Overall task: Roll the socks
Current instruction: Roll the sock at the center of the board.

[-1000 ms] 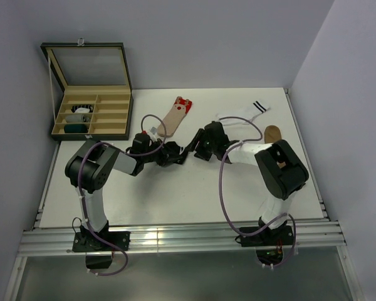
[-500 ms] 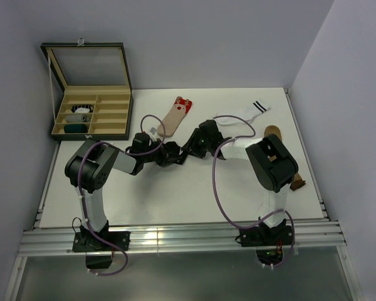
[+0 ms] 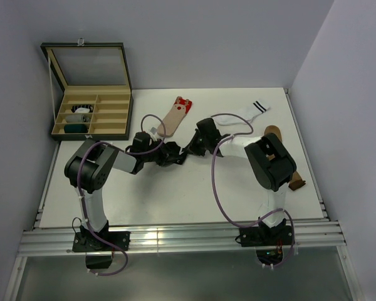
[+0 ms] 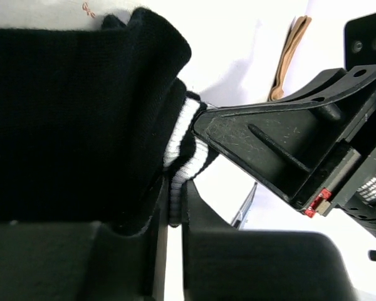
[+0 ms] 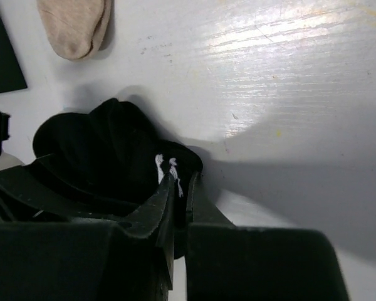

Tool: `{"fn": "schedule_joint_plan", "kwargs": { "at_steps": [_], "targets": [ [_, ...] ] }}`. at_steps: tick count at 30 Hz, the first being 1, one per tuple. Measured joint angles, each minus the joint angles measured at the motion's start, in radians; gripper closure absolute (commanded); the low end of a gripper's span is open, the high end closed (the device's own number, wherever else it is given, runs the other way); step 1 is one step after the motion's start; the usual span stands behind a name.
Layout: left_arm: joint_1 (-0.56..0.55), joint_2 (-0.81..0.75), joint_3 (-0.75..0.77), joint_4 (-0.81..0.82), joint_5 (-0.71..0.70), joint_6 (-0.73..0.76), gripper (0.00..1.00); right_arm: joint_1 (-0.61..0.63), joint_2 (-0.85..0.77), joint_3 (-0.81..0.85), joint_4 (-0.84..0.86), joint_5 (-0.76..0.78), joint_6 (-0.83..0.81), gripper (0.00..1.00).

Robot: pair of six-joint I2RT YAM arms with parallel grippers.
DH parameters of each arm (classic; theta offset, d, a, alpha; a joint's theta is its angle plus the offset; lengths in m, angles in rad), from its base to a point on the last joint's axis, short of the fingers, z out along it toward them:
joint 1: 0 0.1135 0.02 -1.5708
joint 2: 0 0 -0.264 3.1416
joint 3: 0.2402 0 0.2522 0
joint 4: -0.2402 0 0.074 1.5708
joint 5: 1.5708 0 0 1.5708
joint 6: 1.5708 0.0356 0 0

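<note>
The black sock with white cuff stripes lies bunched mid-table between both arms. My left gripper is shut on its striped cuff. My right gripper is shut on the same sock from the other side, white threads showing at its tips. From above, the left gripper and right gripper nearly meet over the black sock. A beige sock with a red cuff lies just behind them. A white sock with black stripes lies at the back right.
An open wooden box with compartments stands at the back left, several rolled items in it. A brown sock lies behind the right arm's elbow. Its other end shows near the right edge.
The right gripper has closed on the black sock. The left arm has stayed in place, holding the cuff.
</note>
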Motion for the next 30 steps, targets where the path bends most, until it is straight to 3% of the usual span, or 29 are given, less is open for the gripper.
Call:
{"fn": "schedule_joint_plan", "kwargs": {
  "at_steps": [4, 10, 14, 19, 24, 30],
  "targets": [
    [-0.011, -0.031, 0.015, -0.073, -0.037, 0.055, 0.64, 0.006, 0.0, 0.039, -0.079, 0.025, -0.021, 1.0],
    [-0.074, -0.14, 0.052, -0.262, -0.211, 0.211, 0.53, 0.014, -0.002, 0.092, -0.205, 0.066, -0.049, 1.0],
    [-0.14, -0.2, 0.072, -0.384, -0.388, 0.359, 0.5, 0.014, -0.002, 0.117, -0.27, 0.08, -0.056, 1.0],
    [-0.274, -0.24, 0.078, -0.416, -0.589, 0.549, 0.47, 0.014, -0.002, 0.14, -0.332, 0.081, -0.058, 1.0],
    [-0.389, -0.264, 0.075, -0.378, -0.706, 0.709, 0.46, 0.014, -0.002, 0.154, -0.373, 0.079, -0.061, 1.0],
    [-0.43, -0.274, 0.069, -0.313, -0.785, 0.834, 0.46, 0.014, -0.002, 0.159, -0.389, 0.076, -0.064, 1.0]
  ]
}}
